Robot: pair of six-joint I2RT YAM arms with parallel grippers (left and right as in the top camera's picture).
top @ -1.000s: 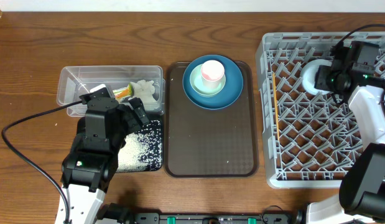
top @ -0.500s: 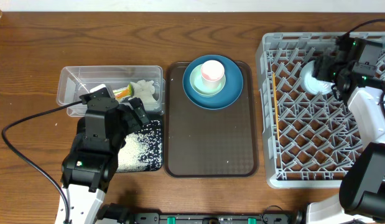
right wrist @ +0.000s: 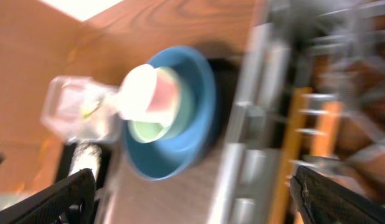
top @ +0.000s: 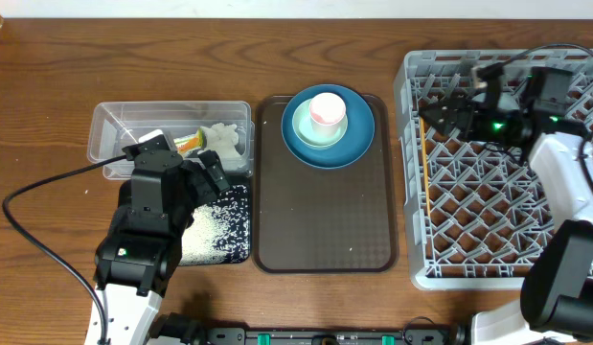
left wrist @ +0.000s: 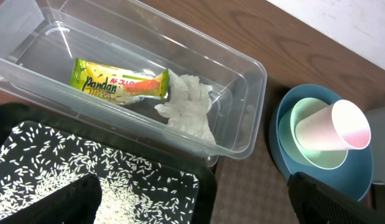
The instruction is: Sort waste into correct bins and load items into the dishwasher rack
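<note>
Evidently you were on the loading step; the waste looked sorted, with the snack wrapper [left wrist: 117,82] and napkin [left wrist: 189,107] in the clear tub [left wrist: 245,71] and the rice [left wrist: 86,177] in the black bin [top: 236,251]; your right tool [top: 438,111] hung over the left side of the dishwasher rack [top: 488,240], jaws wide and empty; your left tool [top: 212,180] hovered above the black bin, likewise spread and empty; the chopsticks [top: 423,163] lay in the rack by its left wall; the pink cup [top: 327,113] sat in the green bowl [top: 300,130] on the blue plate [top: 360,144], on the brown tray [top: 325,225]; next, I judged, you needed to reach that stack and lift the cup out first.
</note>
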